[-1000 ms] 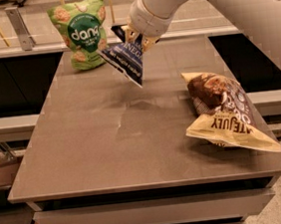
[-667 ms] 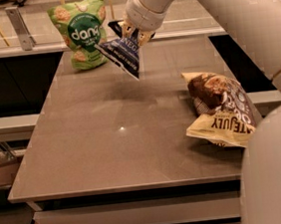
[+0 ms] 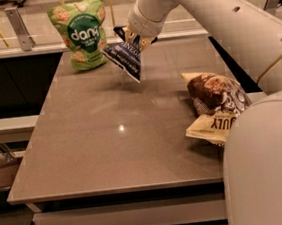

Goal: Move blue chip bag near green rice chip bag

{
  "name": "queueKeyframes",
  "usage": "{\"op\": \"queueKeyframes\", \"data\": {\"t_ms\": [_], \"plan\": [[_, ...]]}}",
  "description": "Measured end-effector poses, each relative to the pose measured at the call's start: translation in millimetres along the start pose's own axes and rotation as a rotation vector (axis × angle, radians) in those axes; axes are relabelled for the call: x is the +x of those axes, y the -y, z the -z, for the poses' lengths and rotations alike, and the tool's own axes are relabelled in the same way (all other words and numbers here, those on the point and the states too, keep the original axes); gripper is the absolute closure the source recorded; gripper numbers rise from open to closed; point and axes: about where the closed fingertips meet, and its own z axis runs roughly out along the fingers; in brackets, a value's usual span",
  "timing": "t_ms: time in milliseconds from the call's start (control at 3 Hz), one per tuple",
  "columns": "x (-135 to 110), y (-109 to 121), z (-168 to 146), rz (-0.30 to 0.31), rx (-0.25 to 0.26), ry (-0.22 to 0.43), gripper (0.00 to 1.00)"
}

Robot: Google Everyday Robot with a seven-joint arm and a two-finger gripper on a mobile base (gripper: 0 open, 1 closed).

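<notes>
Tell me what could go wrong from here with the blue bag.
1. The gripper pinches the blue chip bag by its upper part, above the table; it might slip out.
2. The green rice chip bag stands upright close by, near the table's far edge; a nudge could topple it.

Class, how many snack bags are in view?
3. The green rice chip bag stands far left; the blue chip bag hangs beside it from the gripper; the cream-yellow bag lies at the right of the table.
</notes>
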Motion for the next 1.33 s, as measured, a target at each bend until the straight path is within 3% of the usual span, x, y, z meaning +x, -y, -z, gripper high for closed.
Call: {"op": "queueKeyframes", "data": {"t_ms": [667,1000,1333], "plan": [[20.7,-14.1,-43.9,-0.038,-0.061,-0.057,1.0],[19.5,-14.9,-47.1,-0.038,-0.064,-0.053,0.84],[18.1,-15.3,-50.6,-0.037,-0.066,-0.048,0.59]]}}
